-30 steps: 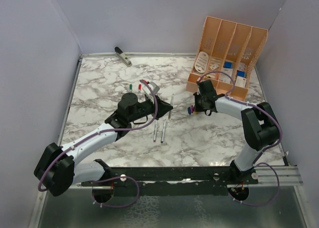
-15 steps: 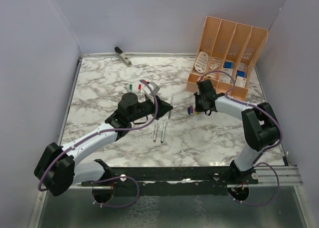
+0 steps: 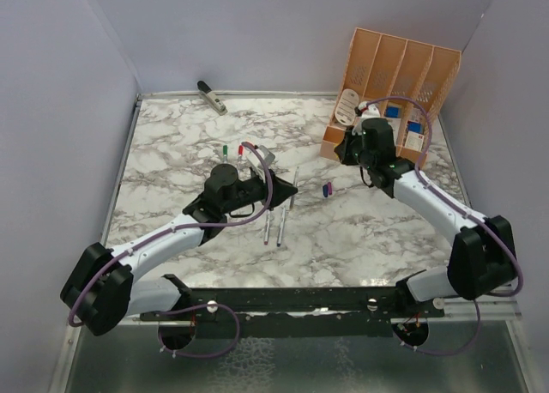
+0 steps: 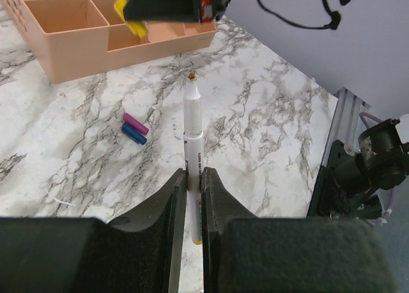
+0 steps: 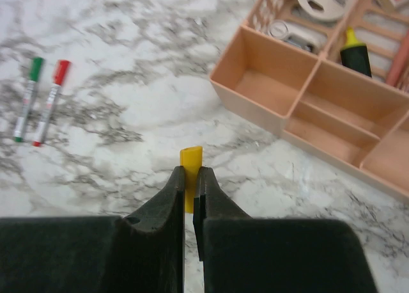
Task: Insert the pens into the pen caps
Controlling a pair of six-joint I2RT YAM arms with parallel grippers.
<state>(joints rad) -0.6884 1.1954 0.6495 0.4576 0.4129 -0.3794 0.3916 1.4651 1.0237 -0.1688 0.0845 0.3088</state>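
Right wrist — yellow cap (image 5: 190, 160) pinched; left jaws grip pen (image 4: 193, 117).

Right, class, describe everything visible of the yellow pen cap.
The yellow cap is a small plastic piece with a squared-off end. The right gripper is shut on it, and only its outer end shows past the fingertips. It is held above the marble table, near the orange organiser; nothing else touches it.
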